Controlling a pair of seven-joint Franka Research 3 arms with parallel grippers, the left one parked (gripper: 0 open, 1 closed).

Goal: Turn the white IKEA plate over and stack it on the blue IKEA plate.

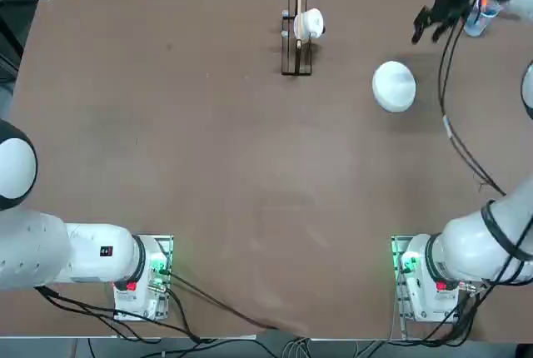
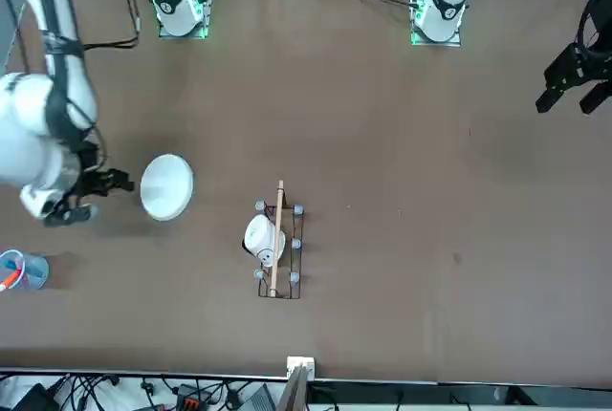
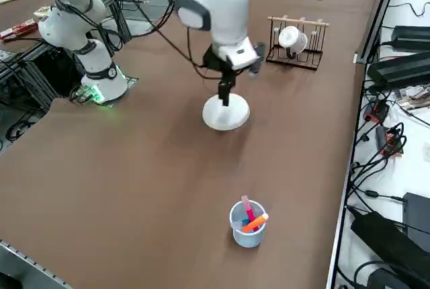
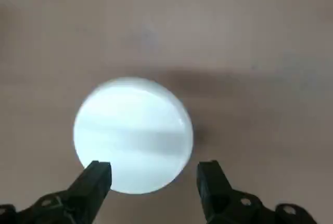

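On the table (image 1: 208, 166), I had the right gripper (image 4: 153, 165) open near the white plate (image 1: 393, 87).
Its fingers were spread wide, holding nothing; the rack (image 3: 297, 62) stood to the robot's left of the plate; the plate lay on the tabletop; the marker cup (image 3: 247, 235) stood beyond it, to the robot's right; the white mug (image 3: 292, 38) sat at the rack.

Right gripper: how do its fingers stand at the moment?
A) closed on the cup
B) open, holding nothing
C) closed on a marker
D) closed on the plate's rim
B: the right gripper's two fingertips stand wide apart, with nothing clamped between them.
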